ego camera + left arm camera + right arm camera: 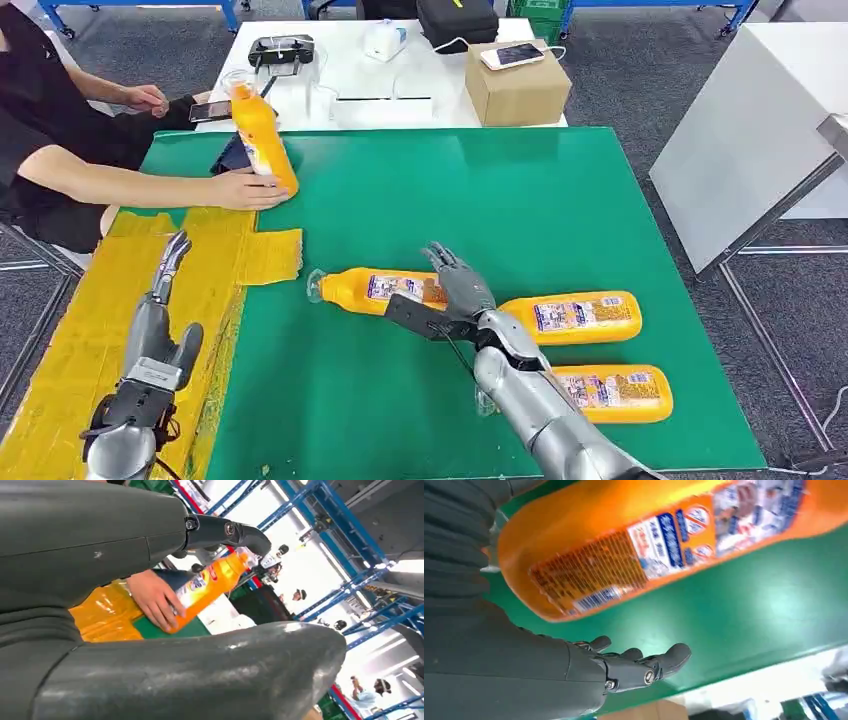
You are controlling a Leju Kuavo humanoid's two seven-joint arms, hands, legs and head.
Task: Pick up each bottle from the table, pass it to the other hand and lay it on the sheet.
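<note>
Orange bottles (570, 317), green table (520, 190), yellow sheet (90, 310)

Orange bottles (570, 317) (three lying) on table (560, 200)

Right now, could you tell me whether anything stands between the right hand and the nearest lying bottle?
Nothing visible does. The right hand hangs open directly over the lying bottle on the green mat. Two more bottles lie to its right, out of the way.
</note>
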